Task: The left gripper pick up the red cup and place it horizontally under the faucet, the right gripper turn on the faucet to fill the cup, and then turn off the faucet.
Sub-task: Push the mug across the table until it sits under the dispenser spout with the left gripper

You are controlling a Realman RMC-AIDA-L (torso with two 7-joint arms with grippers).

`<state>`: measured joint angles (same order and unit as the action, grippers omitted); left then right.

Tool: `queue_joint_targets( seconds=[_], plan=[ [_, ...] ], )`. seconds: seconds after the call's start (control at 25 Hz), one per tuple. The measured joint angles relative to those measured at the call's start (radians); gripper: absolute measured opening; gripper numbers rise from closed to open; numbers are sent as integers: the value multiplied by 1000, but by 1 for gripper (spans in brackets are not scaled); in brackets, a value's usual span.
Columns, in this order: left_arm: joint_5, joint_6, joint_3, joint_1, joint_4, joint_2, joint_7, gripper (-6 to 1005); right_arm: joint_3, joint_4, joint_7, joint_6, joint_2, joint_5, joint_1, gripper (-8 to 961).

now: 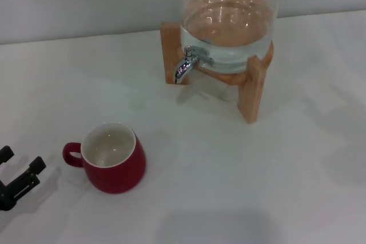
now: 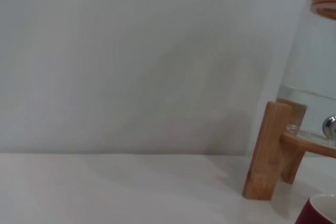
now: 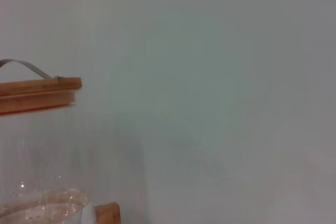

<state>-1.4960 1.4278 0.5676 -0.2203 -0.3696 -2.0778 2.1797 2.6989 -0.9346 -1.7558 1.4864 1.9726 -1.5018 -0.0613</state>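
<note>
Red cup (image 1: 113,161) upright, handle toward left gripper (image 1: 17,178).

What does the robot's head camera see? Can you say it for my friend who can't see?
A red cup, empty and upright, sits on a white table, its handle toward the left gripper, which waits open beside it. Farther back, a glass water jar on a wooden stand has a chrome faucet.

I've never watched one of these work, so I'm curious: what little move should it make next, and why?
Probably the left gripper should slide toward the red cup and line up on it. The cup stands upright on the table, well short of the faucet, with its handle pointing toward that open gripper, which isn't touching it.
</note>
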Motion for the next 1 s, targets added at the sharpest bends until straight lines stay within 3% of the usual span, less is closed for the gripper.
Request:
queue_joint_targets(
  seconds=[1.0],
  plan=[
    [50,-56,0,-23,7,-2,-8,875,1,-1,-5,0,0,1,-7,721]
  ],
)
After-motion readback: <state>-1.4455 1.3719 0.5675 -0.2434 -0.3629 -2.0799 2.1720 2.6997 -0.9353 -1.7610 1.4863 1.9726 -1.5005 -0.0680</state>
